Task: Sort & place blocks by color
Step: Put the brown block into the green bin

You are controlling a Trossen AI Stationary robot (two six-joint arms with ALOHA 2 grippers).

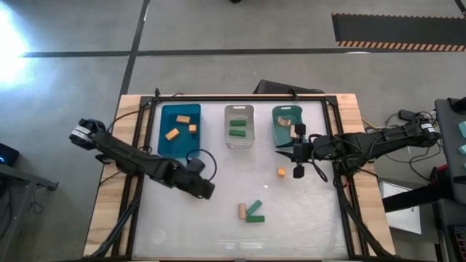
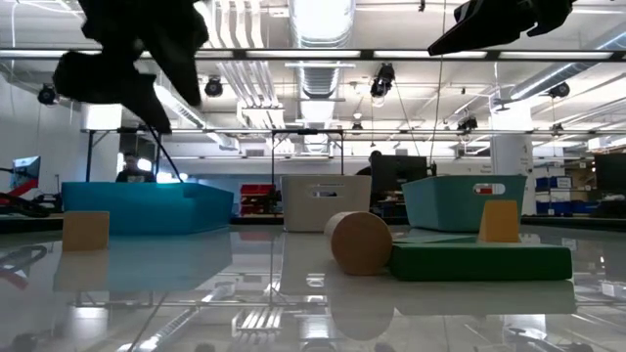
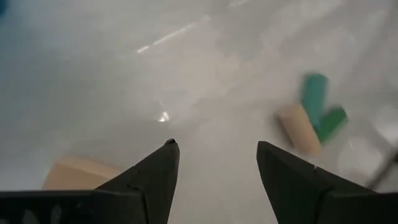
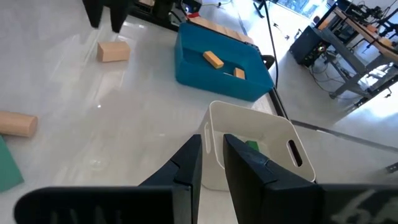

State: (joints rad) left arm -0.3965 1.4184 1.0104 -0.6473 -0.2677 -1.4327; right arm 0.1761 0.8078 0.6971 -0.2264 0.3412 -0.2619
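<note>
A tan cylinder (image 1: 242,211) and green bar (image 1: 254,212) lie touching at the table's near side; the left gripper (image 3: 214,165), fingers wide and empty, hovers mid-table; beyond, the right gripper (image 1: 298,156), nearly closed, flanks an orange block (image 1: 281,172); bins hold sorted blocks.

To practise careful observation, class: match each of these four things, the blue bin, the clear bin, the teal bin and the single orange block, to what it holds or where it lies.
Column one:
1. blue bin
2. clear bin
3. teal bin
4. single orange block

Column two:
A. holds green blocks
B. holds tan blocks
C. lies loose on the table, outside every bin
D. holds orange blocks

Pairs: 1-D, 2-A, 3-B, 4-C
</note>
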